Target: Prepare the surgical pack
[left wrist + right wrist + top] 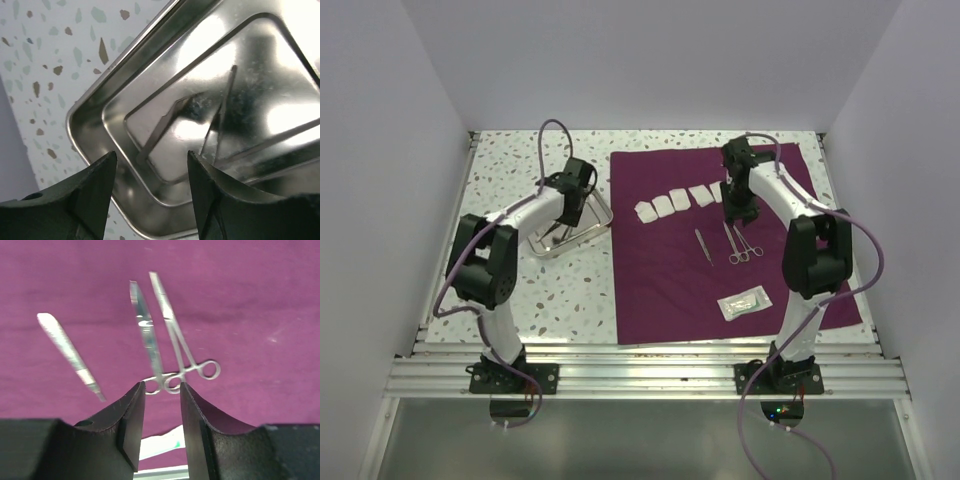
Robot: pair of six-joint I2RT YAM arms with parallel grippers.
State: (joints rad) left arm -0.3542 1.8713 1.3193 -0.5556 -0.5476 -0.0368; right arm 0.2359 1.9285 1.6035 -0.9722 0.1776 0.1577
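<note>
The surgical pack lies spread out: a purple drape (660, 280) flat on the table carries a row of white gauze squares (675, 203), a scalpel handle (703, 245), scissors and a clamp (740, 246) and a pouch (744, 303). Left of the drape stands the steel tray (595, 232). My left gripper (152, 160) hangs open just above the tray (115, 105), nothing between its fingers. Tweezers (220, 115) and another thin instrument (160, 130) lie inside. My right gripper (161, 387) is open above the ring handles of the scissors (147, 335) and clamp (175, 330), holding nothing.
The scalpel handle (70, 355) lies left of the scissors on the drape (250, 300). Below the right fingers shows the pouch (160, 442). White walls close in the speckled table (510, 170) on three sides. A metal rail (640, 375) runs along the near edge.
</note>
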